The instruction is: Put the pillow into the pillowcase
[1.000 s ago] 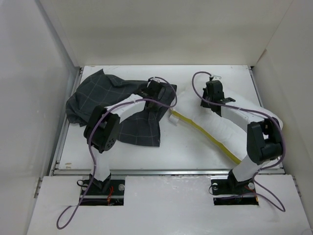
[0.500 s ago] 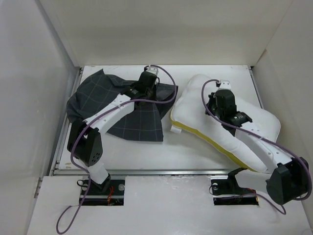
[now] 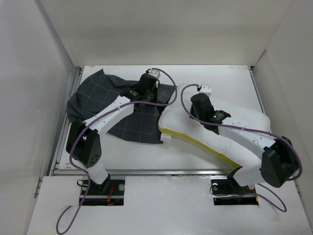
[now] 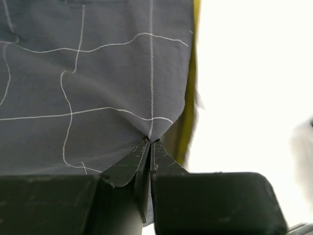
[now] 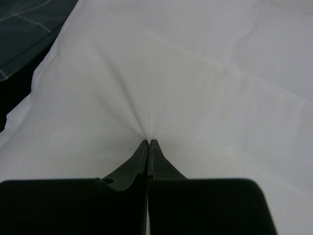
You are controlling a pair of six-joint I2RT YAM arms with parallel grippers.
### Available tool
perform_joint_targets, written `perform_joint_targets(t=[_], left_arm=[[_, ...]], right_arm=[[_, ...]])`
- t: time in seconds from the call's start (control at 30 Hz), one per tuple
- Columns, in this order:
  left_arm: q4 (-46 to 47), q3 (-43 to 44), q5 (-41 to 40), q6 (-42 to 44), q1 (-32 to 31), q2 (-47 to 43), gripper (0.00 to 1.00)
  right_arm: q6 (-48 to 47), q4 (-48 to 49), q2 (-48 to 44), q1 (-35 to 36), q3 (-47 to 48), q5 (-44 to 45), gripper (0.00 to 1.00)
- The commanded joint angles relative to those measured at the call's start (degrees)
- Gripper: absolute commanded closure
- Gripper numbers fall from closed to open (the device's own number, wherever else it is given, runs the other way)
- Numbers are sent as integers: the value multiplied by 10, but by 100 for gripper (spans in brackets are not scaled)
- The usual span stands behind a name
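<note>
the pillow point(image 3: 173, 122) lies on the table point(image 3: 146, 154), outside the pillowcase point(image 3: 137, 127). insertion is judged not yet begun, and no spread opening is seen. the right fingers point(image 5: 148, 143) are pressed together on a tuck of pillow fabric. farther back, the left fingers point(image 4: 149, 143) are clamped on the pillowcase edge, just beside the pillow's yellow piping point(image 4: 188, 122).

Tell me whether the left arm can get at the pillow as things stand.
Probably yes: the pillow lies right beside the left gripper, though that gripper is shut on the pillowcase.
</note>
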Motion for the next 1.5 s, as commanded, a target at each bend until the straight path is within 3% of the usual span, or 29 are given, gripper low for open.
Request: perform_joint_targets(t=[0.0,0.27,0.47,0.77,1.1,1.33,1.4,1.47], left_arm=[[13,-6,12,-5,-4,-47,100],[1,-1,-17,-5,-4,-47,100],[6,11,11,-5,-4,-47,100],[6,22,41,0,-4,-47,100],[-20,37,13,-36,15,-29,100],[-51,-15,-44,-81,20,-71,95],[-64,-22,-57,-86,26,-77,84],[-79,-30,-75,-92,26,-88,64]], right_arm=[[58,61,29,10,101,155,100],[32,61,81,5,122,195,100],[20,71,103,-2,125,200,100],[116,59,185,84,210,202,100],[200,23,126,119,146,147,100],[106,83,167,129,101,17,81],[92,103,157,129,77,-6,64],[69,110,123,129,69,-16,45]])
